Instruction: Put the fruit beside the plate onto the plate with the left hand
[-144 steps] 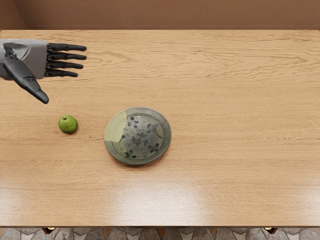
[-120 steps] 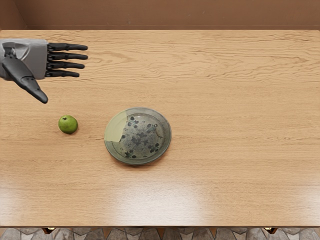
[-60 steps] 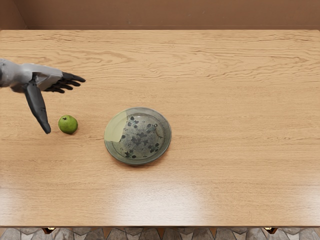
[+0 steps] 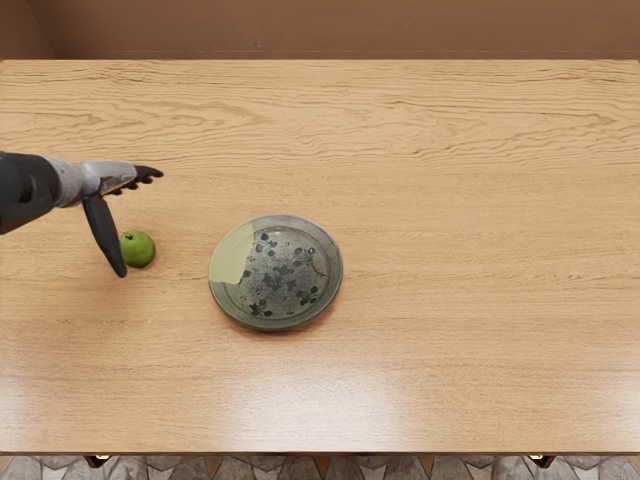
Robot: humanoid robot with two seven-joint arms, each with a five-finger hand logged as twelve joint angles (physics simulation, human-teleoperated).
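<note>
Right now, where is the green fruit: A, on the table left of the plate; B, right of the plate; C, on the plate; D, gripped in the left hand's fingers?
A: the green fruit lies on the table left of the plate, and the left hand beside it is open, not grasping it.

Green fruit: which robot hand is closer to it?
Left. The left hand is open, just above and to the left of the green fruit in the picture. The right hand is not in view.

Wooden table (image 4: pixel 450 200), brown wall (image 4: pixel 350 25), tiled floor (image 4: pixel 300 468)
</note>
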